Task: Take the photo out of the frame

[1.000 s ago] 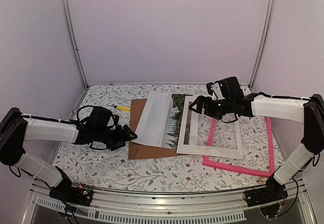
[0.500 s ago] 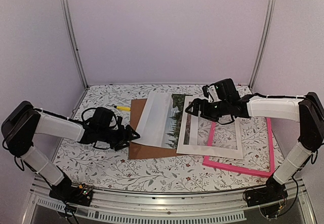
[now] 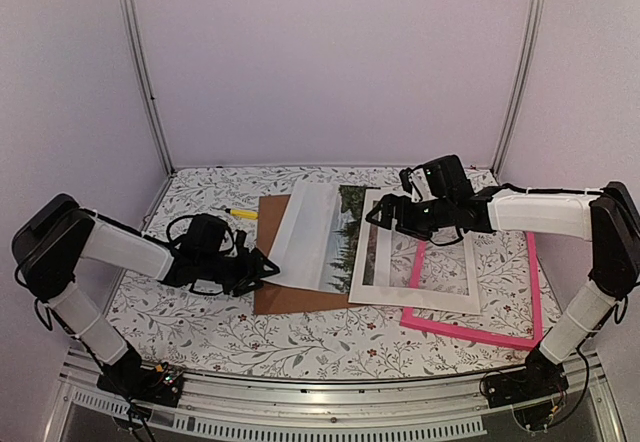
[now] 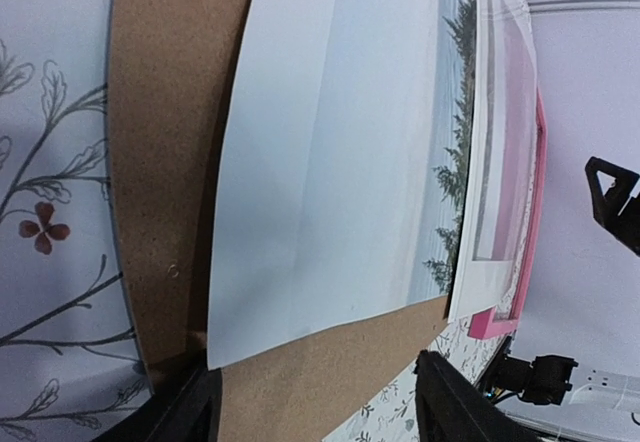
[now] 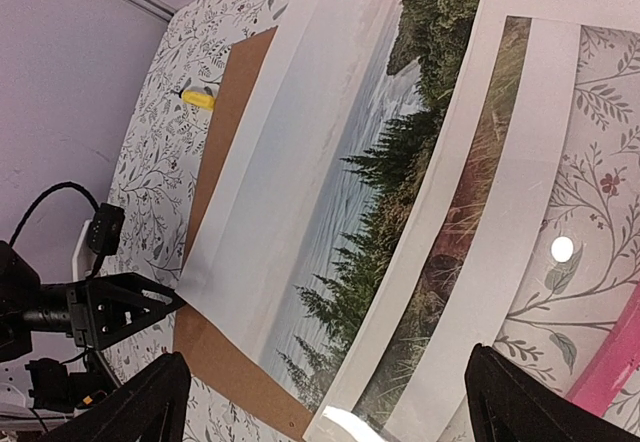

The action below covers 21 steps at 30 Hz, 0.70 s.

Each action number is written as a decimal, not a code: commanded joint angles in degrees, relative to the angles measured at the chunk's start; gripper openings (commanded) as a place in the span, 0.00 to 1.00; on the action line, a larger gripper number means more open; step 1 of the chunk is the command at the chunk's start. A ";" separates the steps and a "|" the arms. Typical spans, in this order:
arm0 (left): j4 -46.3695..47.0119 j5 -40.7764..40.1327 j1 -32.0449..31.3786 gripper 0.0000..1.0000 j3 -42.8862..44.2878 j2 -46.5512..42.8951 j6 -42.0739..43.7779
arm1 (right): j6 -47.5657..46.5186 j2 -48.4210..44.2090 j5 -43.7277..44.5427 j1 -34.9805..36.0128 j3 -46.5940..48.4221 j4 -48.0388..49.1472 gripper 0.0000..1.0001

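**A:** From above, what room is there at the edges?
**B:** The worktop [image 3: 200, 332] shows along the near edge. One photo [image 3: 318, 234] lies mid-worktop on one brown board [image 3: 300, 297]. One pink frame [image 3: 470, 330] lies toward the right edge.
**A:** Left wrist?
**B:** The left gripper [image 4: 315, 397] has its fingers spread and holds nothing. The photo's near-left corner is just ahead of it.
**A:** Right wrist?
**B:** The right gripper [image 5: 325, 402] is wide apart and empty, over the photo's right side.

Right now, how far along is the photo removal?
Done: the photo lies outside the pink frame, on the brown backing board. In hand: nothing gripped; left hand open at the board's corner, right hand open over the white mat. Left: the mat overlaps the photo's right edge; pulling it clear may remain.
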 commanded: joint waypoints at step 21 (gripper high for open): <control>21.43 4.23 4.05 0.46 -7.68 4.79 -10.91 | -0.12 0.21 -0.02 0.30 0.80 0.51 0.99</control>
